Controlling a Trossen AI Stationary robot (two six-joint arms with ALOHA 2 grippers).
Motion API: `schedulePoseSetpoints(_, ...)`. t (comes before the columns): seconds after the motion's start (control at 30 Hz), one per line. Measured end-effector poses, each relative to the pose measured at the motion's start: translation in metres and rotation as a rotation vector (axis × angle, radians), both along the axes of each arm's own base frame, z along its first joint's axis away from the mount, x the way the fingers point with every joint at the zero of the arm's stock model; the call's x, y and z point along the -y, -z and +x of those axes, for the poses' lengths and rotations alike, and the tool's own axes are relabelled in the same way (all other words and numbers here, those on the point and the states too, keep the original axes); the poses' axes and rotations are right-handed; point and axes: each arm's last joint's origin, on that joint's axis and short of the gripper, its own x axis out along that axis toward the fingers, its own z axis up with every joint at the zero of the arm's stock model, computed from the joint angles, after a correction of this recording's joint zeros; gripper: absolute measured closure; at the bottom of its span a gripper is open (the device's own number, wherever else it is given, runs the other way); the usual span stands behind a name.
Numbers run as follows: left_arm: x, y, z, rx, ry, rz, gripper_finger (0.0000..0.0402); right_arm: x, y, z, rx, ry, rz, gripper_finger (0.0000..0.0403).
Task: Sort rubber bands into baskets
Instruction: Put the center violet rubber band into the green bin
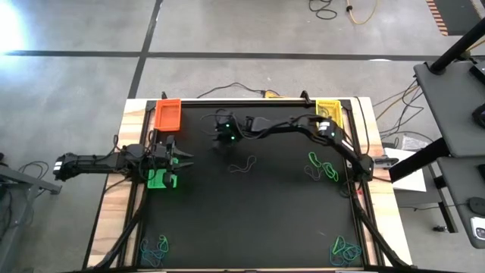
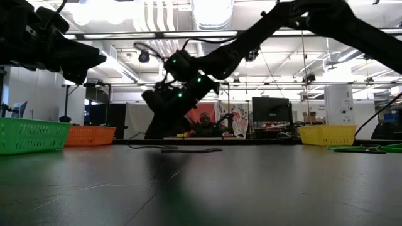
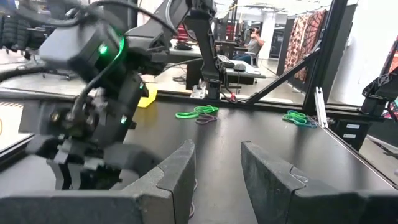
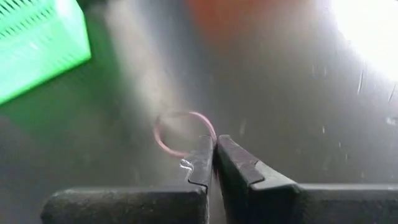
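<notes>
Green basket (image 4: pixel 38 46) cut off, blurred.

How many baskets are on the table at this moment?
3: the orange basket at the far left corner, the yellow basket at the far right corner, and the green basket at the left edge, partly covered by the left gripper.

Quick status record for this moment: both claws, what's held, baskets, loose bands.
right claw: shut on a pinkish rubber band, above the mat toward the table's far side, left of centre
left claw: open, holding nothing, over the green basket
orange basket: far left corner
yellow basket: far right corner
loose bands: green pile at right, a pile in each near corner, dark band mid-mat
basket contents: cannot tell
</notes>
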Motion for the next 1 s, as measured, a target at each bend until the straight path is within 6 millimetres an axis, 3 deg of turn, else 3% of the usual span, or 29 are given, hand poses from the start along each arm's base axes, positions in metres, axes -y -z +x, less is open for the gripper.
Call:
schedulePoseSetpoints(0.13,0.000,-0.001,0.000,0.005,-0.001,0.022,0.0286,-0.002,0.009,0.002,-0.101,-0.027,0.003,0.0352)
schedulePoseSetpoints(0.27,0.000,-0.002,0.000,0.018,-0.001,0.053,0.0286,-0.011,-0.001,0.001,-0.196,-0.097,-0.025,0.0302)
schedulePoseSetpoints(0.43,0.000,-0.005,0.000,0.048,-0.001,0.047,0.0286,-0.028,-0.017,-0.001,-0.309,-0.146,-0.183,0.0246)
schedulePoseSetpoints(0.57,0.001,-0.008,0.000,0.092,0.032,-0.196,0.0286,-0.048,-0.031,-0.009,-0.401,-0.125,-0.298,0.0221)
schedulePoseSetpoints(0.77,0.001,-0.005,0.003,0.121,0.041,-0.182,0.0286,-0.102,-0.074,-0.037,-0.339,-0.076,-0.440,0.0216)
schedulePoseSetpoints(1.0,0.001,-0.006,0.016,0.123,0.013,-0.175,0.0286,-0.177,-0.108,-0.101,-0.116,-0.036,-0.465,0.0216)
